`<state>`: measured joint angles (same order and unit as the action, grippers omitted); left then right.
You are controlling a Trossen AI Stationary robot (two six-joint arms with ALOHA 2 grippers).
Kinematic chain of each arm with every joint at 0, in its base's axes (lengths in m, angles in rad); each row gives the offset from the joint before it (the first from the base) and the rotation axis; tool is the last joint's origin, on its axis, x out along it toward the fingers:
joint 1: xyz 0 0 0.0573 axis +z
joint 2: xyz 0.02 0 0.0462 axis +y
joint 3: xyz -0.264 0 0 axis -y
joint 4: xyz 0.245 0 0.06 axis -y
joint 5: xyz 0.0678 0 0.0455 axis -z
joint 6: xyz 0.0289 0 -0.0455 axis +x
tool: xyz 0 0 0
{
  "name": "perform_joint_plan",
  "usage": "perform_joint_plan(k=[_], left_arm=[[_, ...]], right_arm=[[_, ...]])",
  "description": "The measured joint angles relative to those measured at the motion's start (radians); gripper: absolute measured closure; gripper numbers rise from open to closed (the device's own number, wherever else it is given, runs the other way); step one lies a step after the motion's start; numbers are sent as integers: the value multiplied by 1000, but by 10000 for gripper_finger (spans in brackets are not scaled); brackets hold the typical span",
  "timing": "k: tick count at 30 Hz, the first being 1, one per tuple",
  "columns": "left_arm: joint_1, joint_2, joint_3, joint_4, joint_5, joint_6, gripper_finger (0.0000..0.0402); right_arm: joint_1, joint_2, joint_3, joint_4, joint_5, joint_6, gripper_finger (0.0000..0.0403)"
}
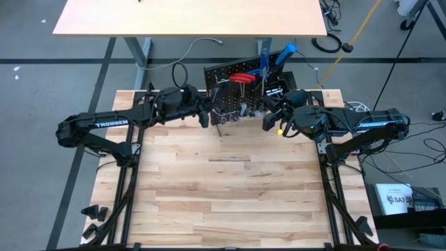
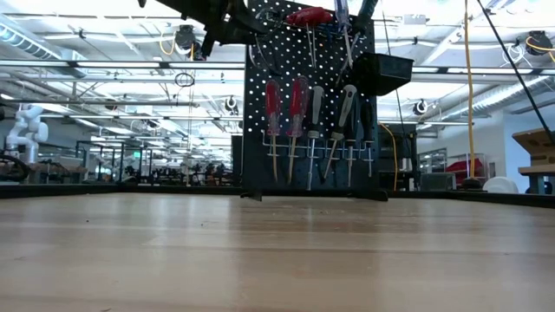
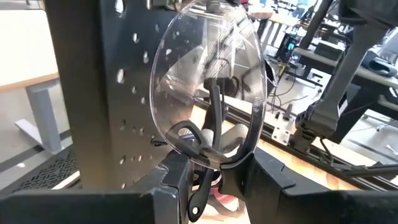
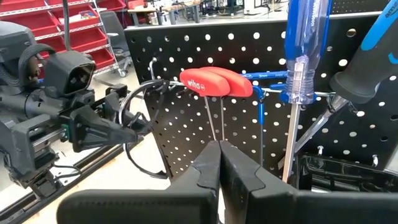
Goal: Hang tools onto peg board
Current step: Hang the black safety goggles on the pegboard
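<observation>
Right gripper (image 4: 219, 163) sits high in front of the peg board (image 4: 186, 81), its two dark fingers pressed together with no gap between them. Just above those fingers hang two red T-handle tools (image 4: 216, 82), thin silver shafts running down toward the fingertips. Beside them, a blue T-handle key (image 4: 261, 93) hangs on the panel, and a blue-and-clear screwdriver (image 4: 301, 50) stands upright. A black-and-blue handle (image 4: 367, 59) leans in at the edge. Off to the side, the left gripper (image 4: 109, 130) points at the board, at a pair of clear safety glasses.
</observation>
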<state>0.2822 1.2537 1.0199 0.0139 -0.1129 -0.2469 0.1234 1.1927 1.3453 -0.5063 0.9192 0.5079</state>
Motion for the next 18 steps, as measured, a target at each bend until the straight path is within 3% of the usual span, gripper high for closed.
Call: perform_joint_plan(k=[10,18], left_arm=[[6,0,0,-45,-47,-4,294],[6,0,3,-75,-83,85,288]], right_arm=[[-1,0,0,-2,0,0,403],[-11,0,0,-1,-3,0,403]])
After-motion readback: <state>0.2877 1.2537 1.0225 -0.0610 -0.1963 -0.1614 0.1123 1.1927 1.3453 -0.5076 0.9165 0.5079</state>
